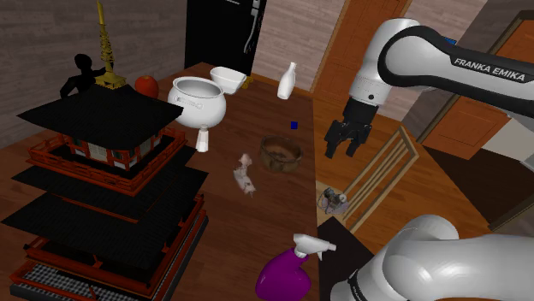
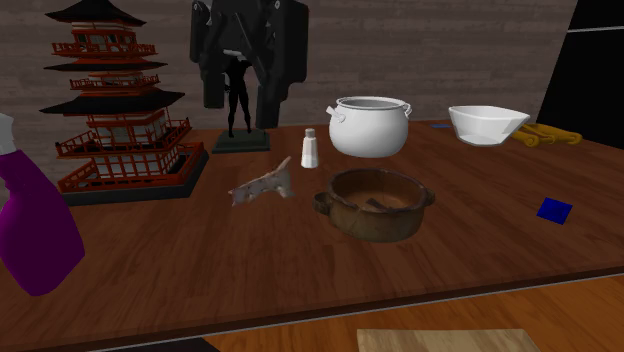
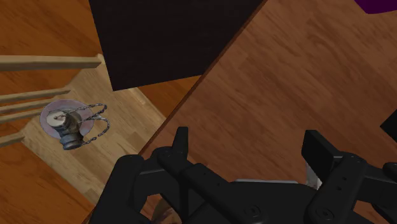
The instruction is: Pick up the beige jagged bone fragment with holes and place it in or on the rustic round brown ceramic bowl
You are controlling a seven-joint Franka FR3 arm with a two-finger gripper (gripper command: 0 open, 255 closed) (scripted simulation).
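Gripper (image 1: 340, 151) spread wide, purple bottle (image 2: 35, 240) cropped

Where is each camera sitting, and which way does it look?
Shoulder view: beside the arm, looking down across the table; the arm and open tool show.
Second exterior view: low at the table's edge, facing across it toward the wall.
Wrist view: on the hand, looking down at the table's edge and floor; the tool's fingers show.
Shared: the first two both see the bowl, bone and pagoda.

counter (image 2: 200, 262) is dark wood grain with a satin sheen, bowl (image 2: 381, 229) rough mottled brown, white pot (image 2: 370, 137) smooth gloss, purple spray bottle (image 2: 36, 240) glossy, end effector (image 3: 248, 144) matt black.
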